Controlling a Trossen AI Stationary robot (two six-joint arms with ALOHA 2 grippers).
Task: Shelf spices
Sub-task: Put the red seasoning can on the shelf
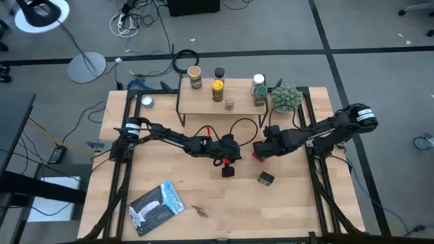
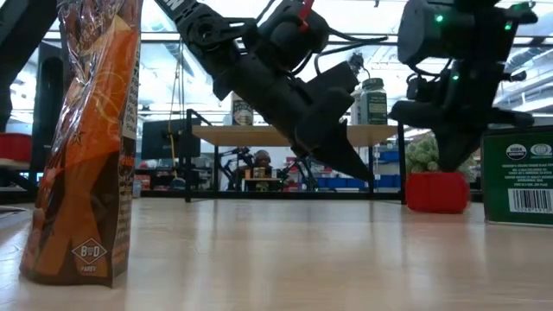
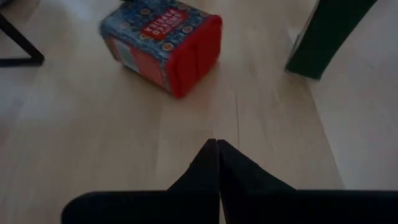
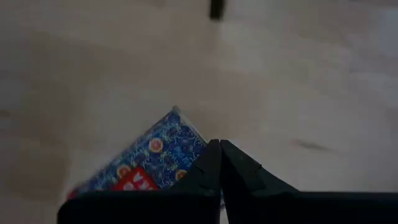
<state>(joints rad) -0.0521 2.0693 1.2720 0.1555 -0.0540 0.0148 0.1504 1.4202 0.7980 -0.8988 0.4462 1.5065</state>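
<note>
**Spices: most are shelved, two tins left on the worktop**

Spices still to be put away lie nearest the front. A green tin (image 1: 266,178) stands on the worktop (image 1: 285,203) toward the front right, and in the low view it looms at the right edge, upright. A little farther in, a red tin (image 3: 163,45) with a blue patterned side lies tipped over on the wood between the two arms. From above I only catch a scrap of red by the right arm, so I place it mainly by the wrist views.

Over that middle stretch both arms meet. The left hand (image 3: 217,163) has its two fingers pressed tight together and holds nothing; the red tin lies ahead of it, apart from the tips. The right hand (image 4: 219,163) is likewise pinched closed and empty, poised just above a corner of the same tin. Whether it touches the tin I cannot tell.

Farther back stands the shelf (image 1: 237,105), and here the job looks well on. On it I count a tan-lidded jar (image 1: 195,76), a black-lidded jar (image 1: 219,72), a yellow jar (image 1: 218,90), a small jar (image 1: 230,104) near the front edge, and a white-capped bottle (image 1: 258,83) with another jar just in front of it.

So by my reckoning about six are up and the red and green tins remain.
</note>
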